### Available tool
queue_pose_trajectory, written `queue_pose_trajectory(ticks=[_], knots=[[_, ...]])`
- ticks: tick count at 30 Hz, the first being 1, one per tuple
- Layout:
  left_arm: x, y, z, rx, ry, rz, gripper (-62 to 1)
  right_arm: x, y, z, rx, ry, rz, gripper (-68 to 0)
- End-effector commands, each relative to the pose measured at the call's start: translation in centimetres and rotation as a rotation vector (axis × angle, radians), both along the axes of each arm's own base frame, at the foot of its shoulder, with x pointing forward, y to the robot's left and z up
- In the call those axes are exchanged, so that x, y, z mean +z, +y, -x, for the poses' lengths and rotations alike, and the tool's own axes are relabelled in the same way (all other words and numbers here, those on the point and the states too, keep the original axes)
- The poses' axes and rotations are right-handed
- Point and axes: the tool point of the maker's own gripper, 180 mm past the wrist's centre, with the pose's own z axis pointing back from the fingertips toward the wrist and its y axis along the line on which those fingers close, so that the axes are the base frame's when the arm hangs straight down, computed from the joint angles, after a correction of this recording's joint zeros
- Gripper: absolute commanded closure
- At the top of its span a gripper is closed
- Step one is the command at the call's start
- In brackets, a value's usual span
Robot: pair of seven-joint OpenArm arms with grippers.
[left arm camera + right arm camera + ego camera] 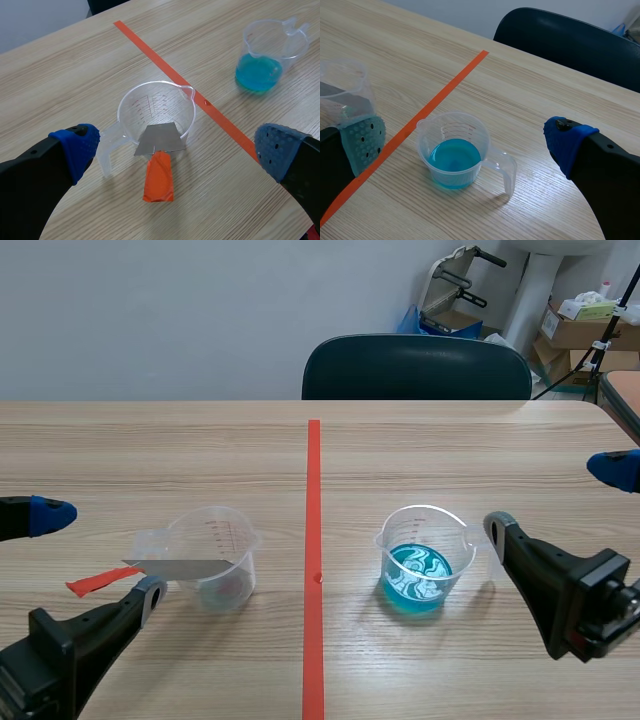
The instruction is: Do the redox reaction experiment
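An empty clear measuring cup [225, 530] [155, 102] stands left of the tape line. A grey metal strip [185, 568] [160, 140] with an orange-red end [159, 181] leans on its rim, the orange end sticking out above the table. My left gripper [98, 555] [172, 150] is open and hovers over the strip, one finger on each side, touching nothing. A second clear cup [418, 575] [452, 157] [260, 70] holds blue liquid right of the line. My right gripper [553, 500] [465, 140] is open above and beside the blue cup's handle side, holding nothing.
An orange-red tape line [313, 570] runs down the middle of the wooden table [200, 460]. A dark chair [415, 365] stands at the far edge. Cardboard boxes [575, 330] sit beyond the table at the back right.
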Motion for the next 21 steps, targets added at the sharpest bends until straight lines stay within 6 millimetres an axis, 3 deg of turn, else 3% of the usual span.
queue_pose_trajectory(ticks=[1, 21], knots=[[1.01, -0.47, -0.21, -0.008, -0.029, 0.023, -62.3, 1.12, -0.24, -0.51, -0.009, -0.042, -0.012, -67.9], [1.00, -0.46, -0.19, -0.008, -0.028, 0.022, -62.3, 1.40, -0.20, -0.51, -0.008, -0.056, -0.020, -67.9]])
